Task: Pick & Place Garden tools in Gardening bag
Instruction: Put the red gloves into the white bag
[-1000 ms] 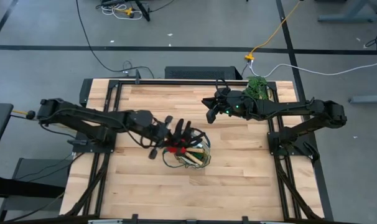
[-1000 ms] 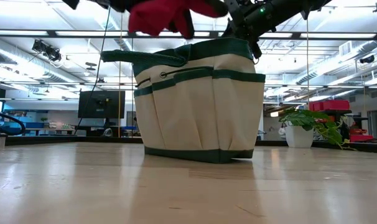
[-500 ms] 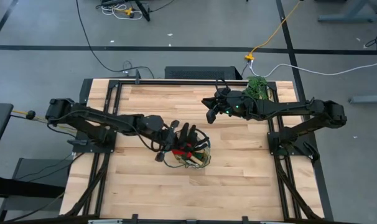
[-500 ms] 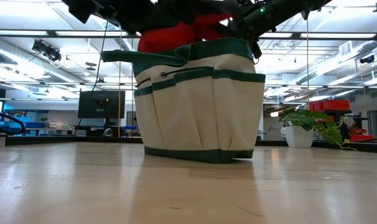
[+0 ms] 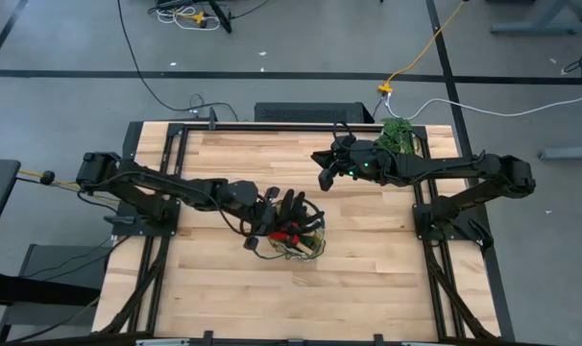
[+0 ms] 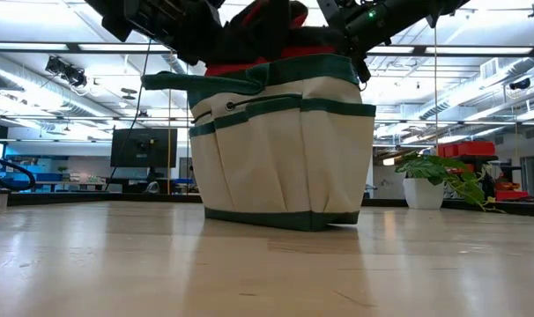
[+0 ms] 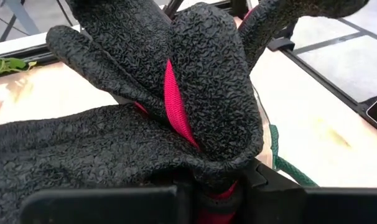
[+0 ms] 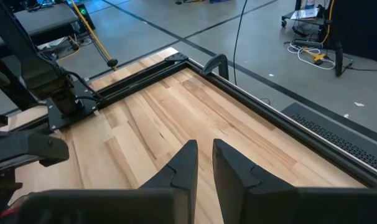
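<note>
Pale wooden table [image 5: 233, 279] on grey floor; beige gardening bag [image 5: 296, 240] upright at frame centre; left gripper [image 5: 272, 226] clamps a black-and-red glove [image 7: 176, 99] over its mouth, fingers pointing right; right gripper [image 5: 325, 178], nearly closed, empty.

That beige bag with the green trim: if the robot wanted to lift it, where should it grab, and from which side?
Probably from straight above, by the dark green rim or a loop handle. The gardening bag stands upright on the table with its mouth open upward, and its soft canvas walls look too wide for two fingers. The left gripper is over the mouth with a red-and-black glove, so the free side suits best.
</note>
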Controlling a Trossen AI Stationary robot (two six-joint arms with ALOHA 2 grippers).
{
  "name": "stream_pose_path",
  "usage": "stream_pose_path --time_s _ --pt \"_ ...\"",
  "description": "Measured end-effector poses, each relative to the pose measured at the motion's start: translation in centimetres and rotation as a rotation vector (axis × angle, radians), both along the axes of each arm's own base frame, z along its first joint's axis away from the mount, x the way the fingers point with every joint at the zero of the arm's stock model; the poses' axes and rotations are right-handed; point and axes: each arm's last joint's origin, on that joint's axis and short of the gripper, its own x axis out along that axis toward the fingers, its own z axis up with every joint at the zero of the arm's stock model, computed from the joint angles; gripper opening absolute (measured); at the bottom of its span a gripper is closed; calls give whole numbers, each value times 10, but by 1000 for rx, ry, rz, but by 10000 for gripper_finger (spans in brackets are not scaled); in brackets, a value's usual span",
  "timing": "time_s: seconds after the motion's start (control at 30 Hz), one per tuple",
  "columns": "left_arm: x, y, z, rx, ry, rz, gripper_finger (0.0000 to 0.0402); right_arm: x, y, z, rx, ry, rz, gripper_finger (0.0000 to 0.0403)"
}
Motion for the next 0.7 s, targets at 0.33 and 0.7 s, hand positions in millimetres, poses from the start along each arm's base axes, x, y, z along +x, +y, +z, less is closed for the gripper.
stream_pose_path --time_s 0.33,0.7 --pt "-3 0 -12 34 105 -4 50 0 0 0 0 0 0 50" --pt "0 1 -24 71 158 -3 50 0 0 0 -1 -3 -2 50"
